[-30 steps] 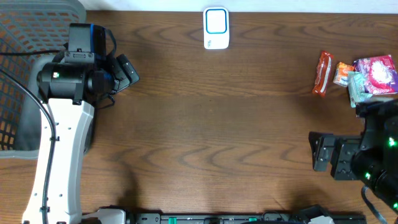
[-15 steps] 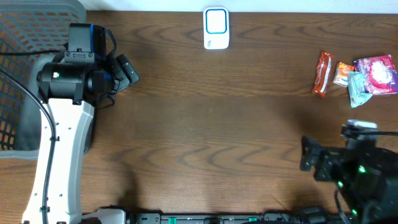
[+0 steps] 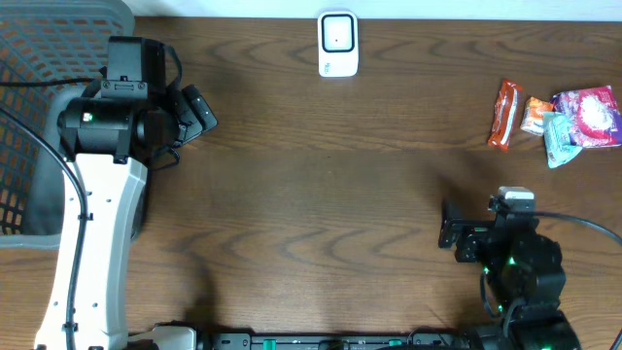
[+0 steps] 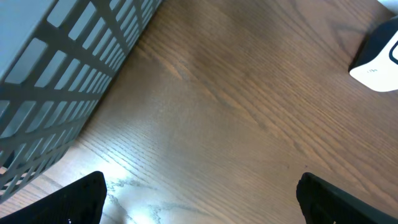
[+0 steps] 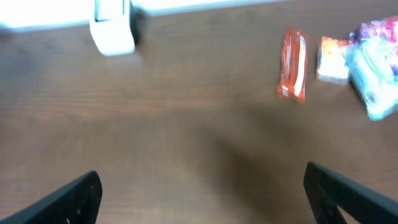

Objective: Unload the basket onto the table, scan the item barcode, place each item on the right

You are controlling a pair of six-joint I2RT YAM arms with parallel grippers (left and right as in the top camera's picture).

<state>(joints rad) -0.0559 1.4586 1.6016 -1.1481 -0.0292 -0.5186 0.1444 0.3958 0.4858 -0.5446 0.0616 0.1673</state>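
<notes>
The snack packets lie in a group at the table's right: a red packet (image 3: 504,114), a small orange one (image 3: 536,115), a teal one (image 3: 559,138) and a pink one (image 3: 590,115). The white barcode scanner (image 3: 338,44) stands at the far middle edge. My right gripper (image 3: 449,226) is open and empty, low at the front right, well short of the packets. In the right wrist view, blurred, the red packet (image 5: 293,64) and the scanner (image 5: 113,26) lie far ahead of the gripper (image 5: 202,193). My left gripper (image 3: 199,112) hangs open and empty beside the basket.
A grey mesh basket (image 3: 39,117) fills the left edge; its wall (image 4: 62,81) runs along the left of the left wrist view, where the scanner (image 4: 379,59) shows at the upper right. Bare brown table lies between the two arms.
My right arm has swung leftward from the right edge and now points up the table. The left arm has not moved.
</notes>
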